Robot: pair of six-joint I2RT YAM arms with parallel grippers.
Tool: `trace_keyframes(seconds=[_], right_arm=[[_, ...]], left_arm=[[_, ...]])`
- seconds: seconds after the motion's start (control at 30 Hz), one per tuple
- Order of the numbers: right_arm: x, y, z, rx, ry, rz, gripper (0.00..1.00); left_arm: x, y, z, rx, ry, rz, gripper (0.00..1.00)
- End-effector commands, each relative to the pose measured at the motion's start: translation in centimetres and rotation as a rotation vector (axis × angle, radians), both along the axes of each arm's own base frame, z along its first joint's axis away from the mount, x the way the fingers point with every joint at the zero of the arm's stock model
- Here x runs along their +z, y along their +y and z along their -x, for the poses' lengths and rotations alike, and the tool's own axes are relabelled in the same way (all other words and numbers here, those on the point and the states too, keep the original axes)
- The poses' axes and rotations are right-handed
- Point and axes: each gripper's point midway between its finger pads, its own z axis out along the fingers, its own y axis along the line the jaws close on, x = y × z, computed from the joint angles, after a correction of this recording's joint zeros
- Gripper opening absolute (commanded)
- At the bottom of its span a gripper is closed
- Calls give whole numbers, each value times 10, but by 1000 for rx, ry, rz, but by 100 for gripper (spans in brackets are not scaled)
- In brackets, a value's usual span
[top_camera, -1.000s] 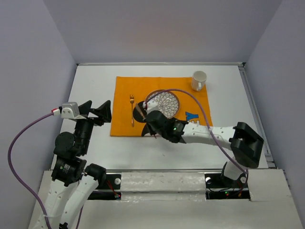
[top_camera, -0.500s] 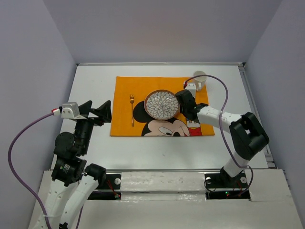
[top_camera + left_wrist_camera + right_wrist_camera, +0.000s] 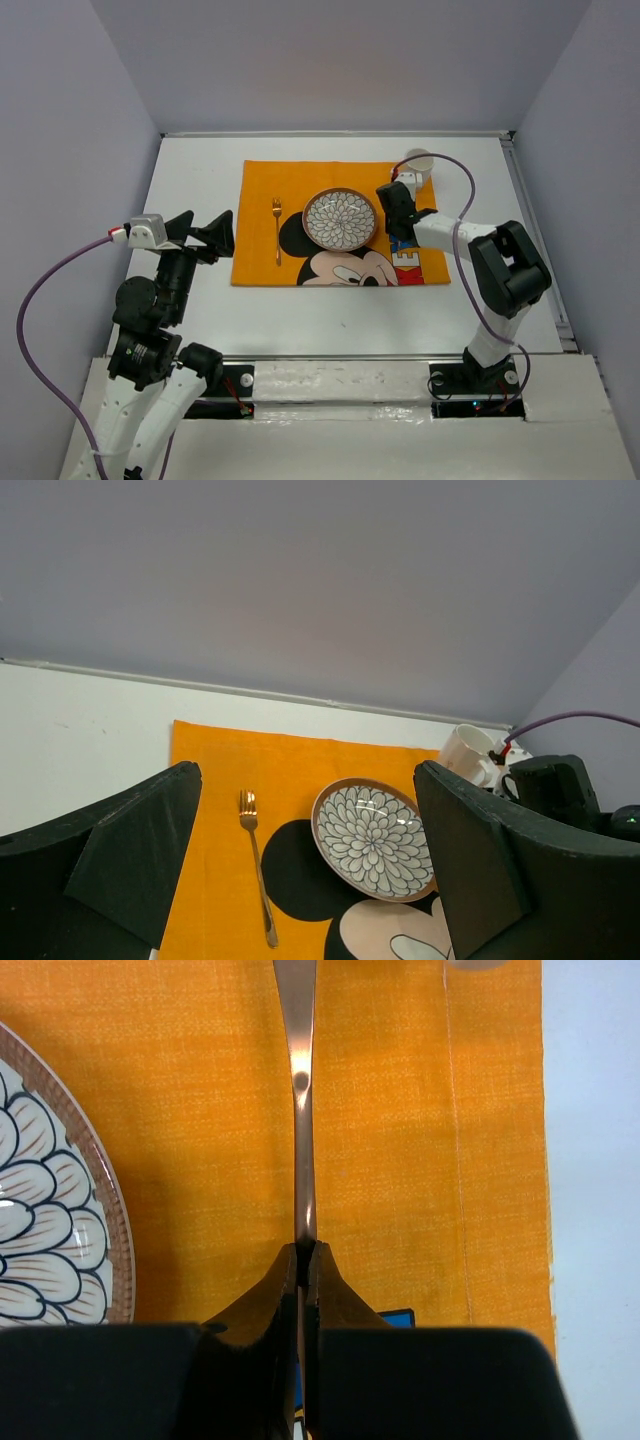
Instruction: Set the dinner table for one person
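Note:
On the white dinner table [image 3: 190, 170] lies an orange Mickey Mouse mat [image 3: 265, 190]. A petal-patterned plate [image 3: 341, 219] sits at its middle, and a gold fork [image 3: 278, 230] lies left of the plate. My right gripper [image 3: 395, 200] hangs low over the mat just right of the plate. In the right wrist view this gripper [image 3: 303, 1250] is shut on a thin copper-coloured utensil [image 3: 303, 1110] that points away over the mat [image 3: 400, 1140]; the utensil's far end runs out of frame. My left gripper [image 3: 205, 232] is open and empty, off the mat's left edge.
A white mug [image 3: 418, 165] stands at the mat's far right corner, close behind the right gripper. The left wrist view shows the fork [image 3: 256, 865] and plate between its wide fingers, and the mug just beyond the right finger's tip. Grey walls surround the table.
The right arm swung from the plate's near-left side across to its right, beside the mug, still shut on the utensil. The left arm has not moved.

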Motion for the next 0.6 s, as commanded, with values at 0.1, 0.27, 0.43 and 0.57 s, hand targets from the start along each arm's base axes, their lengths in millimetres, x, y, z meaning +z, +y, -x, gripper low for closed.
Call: trace_keyframes(seconds=[0.1,0.27,0.43,0.57], right_arm=[[14,11,-25,35,-70,-17,0],[7,14,-27,61,-55,-8,4],[4,14,-26,57,-49,-4,20],[13,15,-26,58,-65,-20,33]], left_arm=[[11,1,-2,5,-43,15,99],[11,3,-3,13,-44,14,99],[11,3,-4,14,-43,13,99],[9,3,-6,14,-35,9,99]])
